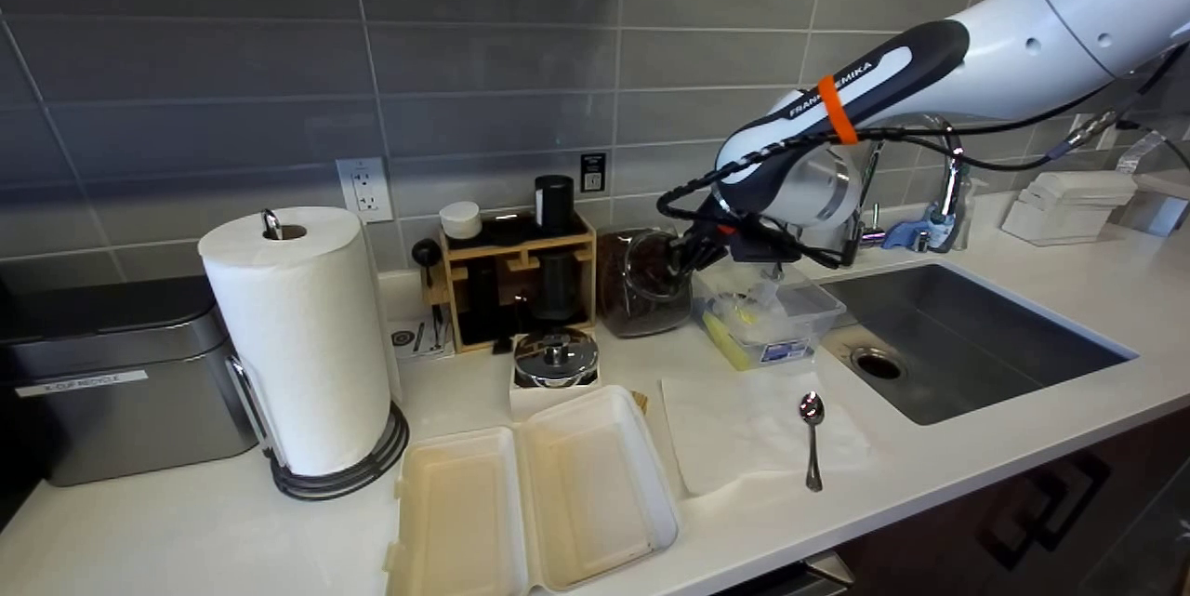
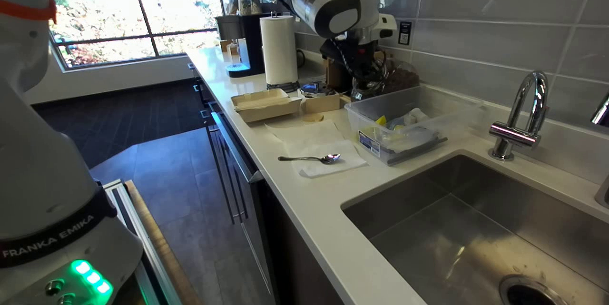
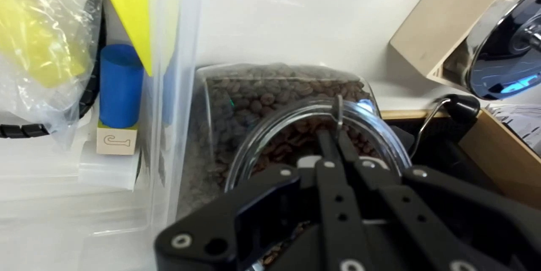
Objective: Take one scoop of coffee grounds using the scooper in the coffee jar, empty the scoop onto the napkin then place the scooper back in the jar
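The clear jar [image 1: 614,294] of dark coffee beans stands against the back wall with its round mouth facing the arm. It also shows in the other views [image 2: 403,79] [image 3: 258,93]. My gripper [image 3: 335,135] is at the jar mouth, fingertips inside the rim. They are closed around a thin metal handle [image 3: 339,108], apparently the scooper's; its bowl is hidden. In an exterior view the gripper [image 1: 693,254] is dark and partly hidden by cables. The white napkin [image 1: 720,438] lies flat on the counter, also in an exterior view [image 2: 311,133]. A metal spoon [image 1: 813,419] lies on it.
A clear plastic bin [image 2: 397,105] stands beside the jar, close to the gripper. A wooden organizer [image 1: 590,284] stands on the jar's other side. A lidded metal pot [image 1: 556,356], an open takeout box [image 1: 595,494], a paper towel roll [image 1: 297,345] and the sink [image 1: 976,336] are around.
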Available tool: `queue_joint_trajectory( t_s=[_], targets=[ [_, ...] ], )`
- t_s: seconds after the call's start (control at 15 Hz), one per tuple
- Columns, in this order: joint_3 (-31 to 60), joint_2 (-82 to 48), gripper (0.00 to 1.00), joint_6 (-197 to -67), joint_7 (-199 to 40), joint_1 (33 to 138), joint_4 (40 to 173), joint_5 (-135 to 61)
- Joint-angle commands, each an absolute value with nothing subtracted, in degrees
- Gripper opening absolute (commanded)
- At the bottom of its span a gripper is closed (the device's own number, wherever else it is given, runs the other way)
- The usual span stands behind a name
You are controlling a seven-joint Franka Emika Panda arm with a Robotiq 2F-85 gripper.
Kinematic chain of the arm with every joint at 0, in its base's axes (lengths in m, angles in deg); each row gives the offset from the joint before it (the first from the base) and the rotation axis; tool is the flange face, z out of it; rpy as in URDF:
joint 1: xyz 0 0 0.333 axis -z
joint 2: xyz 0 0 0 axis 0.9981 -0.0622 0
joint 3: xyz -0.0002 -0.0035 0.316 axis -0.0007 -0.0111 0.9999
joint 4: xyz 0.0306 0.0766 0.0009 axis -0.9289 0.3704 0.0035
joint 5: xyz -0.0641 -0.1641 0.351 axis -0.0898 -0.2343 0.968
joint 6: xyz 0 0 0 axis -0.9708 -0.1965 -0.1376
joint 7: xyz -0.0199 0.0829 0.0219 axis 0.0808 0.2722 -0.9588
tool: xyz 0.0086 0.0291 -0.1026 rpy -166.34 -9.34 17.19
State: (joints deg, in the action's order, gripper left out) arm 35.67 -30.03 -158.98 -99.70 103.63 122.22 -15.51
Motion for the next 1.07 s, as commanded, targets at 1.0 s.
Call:
queue_joint_trajectory(
  t_s=[1.0],
  targets=[
    [42.1, -30.65, 0.01, -155.87, -112.52, 109.55, 121.58, 10.69]
  ],
)
